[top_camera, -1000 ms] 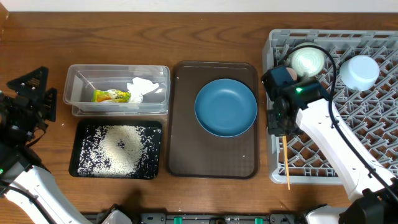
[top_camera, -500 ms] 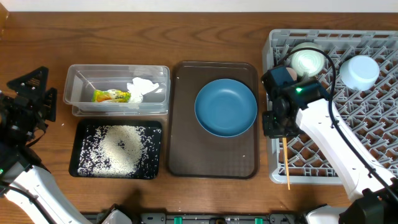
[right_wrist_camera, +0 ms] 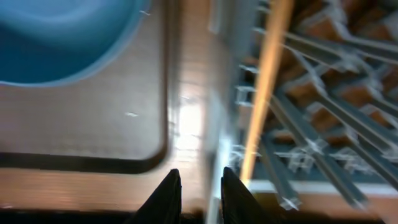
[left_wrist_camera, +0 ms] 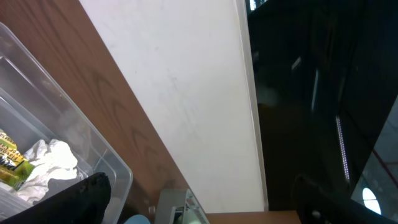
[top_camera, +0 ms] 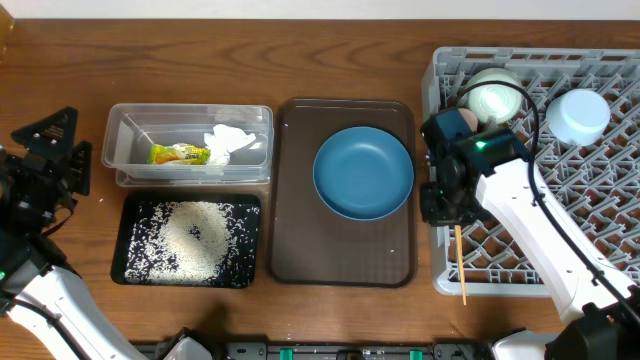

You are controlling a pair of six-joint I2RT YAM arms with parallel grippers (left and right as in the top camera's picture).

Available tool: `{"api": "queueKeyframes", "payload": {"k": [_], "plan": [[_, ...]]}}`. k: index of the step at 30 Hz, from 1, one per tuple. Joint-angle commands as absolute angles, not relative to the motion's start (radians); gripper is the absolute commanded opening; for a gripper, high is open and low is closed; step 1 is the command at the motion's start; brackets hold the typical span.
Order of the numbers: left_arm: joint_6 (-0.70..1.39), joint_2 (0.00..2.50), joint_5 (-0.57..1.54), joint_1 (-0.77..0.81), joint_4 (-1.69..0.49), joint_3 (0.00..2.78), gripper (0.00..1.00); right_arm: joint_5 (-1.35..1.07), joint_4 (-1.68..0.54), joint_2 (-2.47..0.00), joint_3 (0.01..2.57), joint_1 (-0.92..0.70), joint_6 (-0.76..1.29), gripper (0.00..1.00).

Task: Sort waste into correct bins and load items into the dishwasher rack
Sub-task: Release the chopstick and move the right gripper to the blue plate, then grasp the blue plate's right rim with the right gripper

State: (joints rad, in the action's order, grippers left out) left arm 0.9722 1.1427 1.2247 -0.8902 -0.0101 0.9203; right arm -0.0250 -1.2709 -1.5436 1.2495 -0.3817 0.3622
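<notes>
The wooden chopsticks (top_camera: 460,262) (right_wrist_camera: 264,93) lie along the left side of the grey dishwasher rack (top_camera: 600,250), their end poking past its front edge. My right gripper (top_camera: 440,203) (right_wrist_camera: 200,186) hovers just left of them over the rack's rim. Its jaws are narrowly open and nothing sits between them. The blue plate (top_camera: 363,172) rests on the brown tray (top_camera: 340,262). In the rack's back left corner stand a mint bowl (top_camera: 496,99) and a pink cup (top_camera: 455,120), with a pale bowl (top_camera: 578,116) further right. My left gripper (top_camera: 48,160) (left_wrist_camera: 205,202) stands open at the far left.
The clear tub (top_camera: 130,150) holds a white napkin (top_camera: 228,142) and a yellow-green wrapper (top_camera: 178,154). In front of it the black tray (top_camera: 125,270) carries loose rice (top_camera: 195,238). The rack's left wall (right_wrist_camera: 227,124) runs right beside my right fingers.
My right gripper has edged slightly left toward the brown tray and its jaws have narrowed. The chopsticks, plate and left arm have stayed put.
</notes>
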Motion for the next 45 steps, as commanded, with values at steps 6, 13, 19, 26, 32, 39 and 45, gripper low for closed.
{"api": "queueKeyframes", "payload": {"k": [6, 13, 19, 26, 32, 39, 45], "plan": [[0.974, 1.143, 1.238, -0.894, -0.006, 0.933, 0.95, -0.343, -1.092, -1.545, 1.246, -0.44, 0.306, 0.25], [0.974, 1.143, 1.238, -0.895, -0.006, 0.933, 0.95, -0.22, -0.844, -1.567, 1.245, -0.599, 0.33, 0.4], [0.974, 1.143, 1.238, -0.894, -0.006, 0.933, 0.95, 0.088, -0.787, -1.631, 1.245, -0.679, 0.545, 0.41], [0.974, 1.143, 1.238, -0.894, -0.006, 0.933, 0.95, 0.305, -0.844, -1.757, 1.245, -0.686, 0.748, 0.41], [0.974, 1.143, 1.238, -0.894, -0.006, 0.933, 0.95, 0.372, -0.877, -1.784, 1.245, -0.684, 0.797, 0.41], [0.974, 1.143, 1.238, -0.894, -0.006, 0.933, 0.95, 0.498, -0.916, -1.784, 1.245, -0.659, 0.894, 0.4], [0.974, 1.143, 1.238, -0.894, -0.006, 0.933, 0.95, 0.498, -0.909, -1.786, 1.245, -0.619, 0.911, 0.39]]}}
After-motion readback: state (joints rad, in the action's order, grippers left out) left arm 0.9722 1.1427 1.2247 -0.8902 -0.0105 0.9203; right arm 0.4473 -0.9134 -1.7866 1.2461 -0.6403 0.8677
